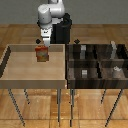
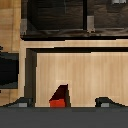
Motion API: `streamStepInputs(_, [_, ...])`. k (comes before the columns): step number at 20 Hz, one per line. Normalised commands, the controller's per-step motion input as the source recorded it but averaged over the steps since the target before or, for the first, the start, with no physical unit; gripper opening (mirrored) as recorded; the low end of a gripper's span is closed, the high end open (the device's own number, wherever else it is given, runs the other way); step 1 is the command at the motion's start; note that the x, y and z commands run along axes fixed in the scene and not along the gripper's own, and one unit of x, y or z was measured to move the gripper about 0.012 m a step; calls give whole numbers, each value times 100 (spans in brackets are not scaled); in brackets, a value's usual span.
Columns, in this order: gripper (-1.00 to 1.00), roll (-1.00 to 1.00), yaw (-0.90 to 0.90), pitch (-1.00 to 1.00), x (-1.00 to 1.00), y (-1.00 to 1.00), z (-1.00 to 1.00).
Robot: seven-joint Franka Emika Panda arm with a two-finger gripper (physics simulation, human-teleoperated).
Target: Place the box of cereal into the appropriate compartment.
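Standing upright in the light wooden tray [image 1: 15, 75] on the exterior view's left, the box of cereal [image 1: 42, 54] shows a yellowish front whose print is too small to read. The claw [image 1: 42, 44] hangs just above it; its grip cannot be told here. A dark compartment tray [image 1: 71, 75] sits alongside.

In the wrist view, the box's red top lies between the claw's spread fingertips [image 2: 106, 101], untouched.
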Motion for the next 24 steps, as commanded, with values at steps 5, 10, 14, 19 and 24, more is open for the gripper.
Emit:
streamStepInputs(5, [100,0,0,0,0,-80,0])
streamStepInputs(10, [100,0,0,0,20,0,0])
streamStepInputs(14, [100,0,0,0,0,0,0])
streamStepInputs(19, [100,0,0,0,-20,0,0])
streamStepInputs(24, [100,0,0,0,0,0,-60])
